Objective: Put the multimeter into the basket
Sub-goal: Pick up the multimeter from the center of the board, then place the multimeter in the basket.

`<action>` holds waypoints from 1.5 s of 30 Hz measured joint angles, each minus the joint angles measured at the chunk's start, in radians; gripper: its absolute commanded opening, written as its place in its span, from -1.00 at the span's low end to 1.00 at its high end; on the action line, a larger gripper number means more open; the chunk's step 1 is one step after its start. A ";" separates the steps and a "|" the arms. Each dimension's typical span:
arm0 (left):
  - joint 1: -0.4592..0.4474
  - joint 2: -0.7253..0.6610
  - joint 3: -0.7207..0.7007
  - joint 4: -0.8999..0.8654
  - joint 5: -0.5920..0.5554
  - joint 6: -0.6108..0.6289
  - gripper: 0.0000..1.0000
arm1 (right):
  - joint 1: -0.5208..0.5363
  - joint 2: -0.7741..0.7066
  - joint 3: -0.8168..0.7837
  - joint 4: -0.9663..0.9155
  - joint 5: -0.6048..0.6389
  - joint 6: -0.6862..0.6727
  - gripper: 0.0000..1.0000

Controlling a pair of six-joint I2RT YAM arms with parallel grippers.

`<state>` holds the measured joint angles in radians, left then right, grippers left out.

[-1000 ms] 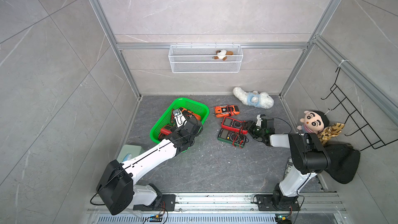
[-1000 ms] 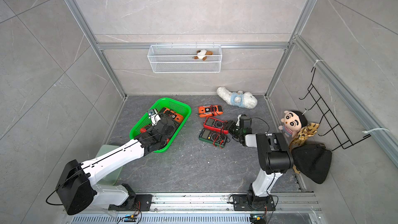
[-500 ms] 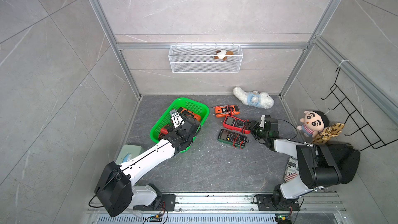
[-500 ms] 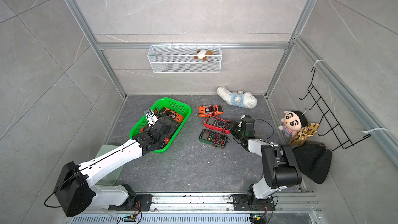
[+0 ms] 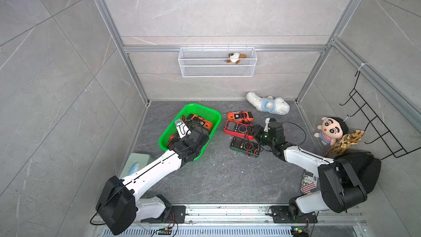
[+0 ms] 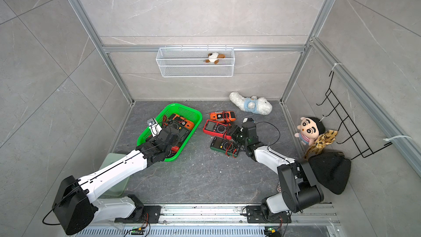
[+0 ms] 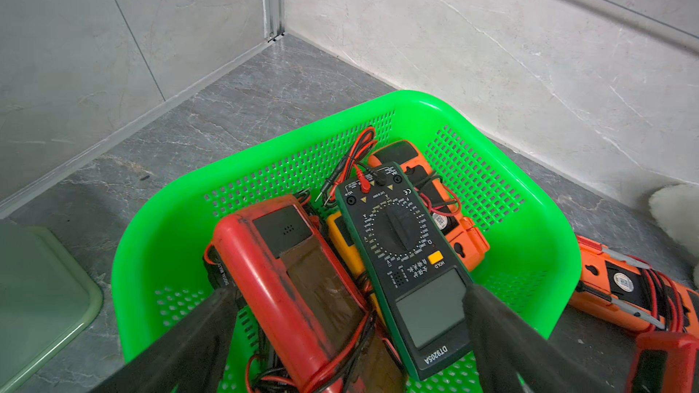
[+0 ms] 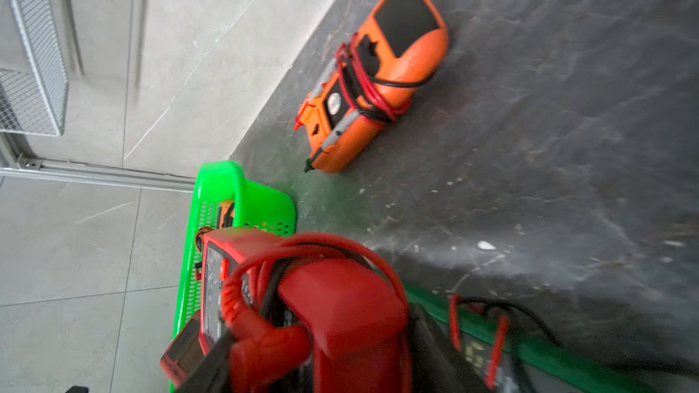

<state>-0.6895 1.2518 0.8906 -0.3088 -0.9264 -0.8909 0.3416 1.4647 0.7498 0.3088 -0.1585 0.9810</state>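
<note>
A: Any writing to read?
B: Under the left gripper [image 7: 348, 294], whose fingers stand wide apart and hold nothing, a dark meter [image 7: 401, 243] in the basket [image 7: 529, 198] reads "DT9205A" and "HOLD".
A: And the right gripper [image 5: 252, 131]?
B: Clamped on the near end of the red multimeter [image 5: 237, 128], outside the basket. The basket lies beyond the meter's far end, apart from it. A green multimeter [image 5: 243, 146] sits just beside the gripper. An orange multimeter [image 5: 239, 116] lies near on its other side.
</note>
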 measured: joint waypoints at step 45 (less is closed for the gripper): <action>0.107 -0.090 -0.137 0.096 0.046 0.010 0.96 | 0.421 0.754 0.998 -0.282 0.597 -0.008 0.16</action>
<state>-0.5823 1.1618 0.7532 -0.2131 -0.8803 -0.8814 0.7624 2.2189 1.7477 0.0273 0.4381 0.9726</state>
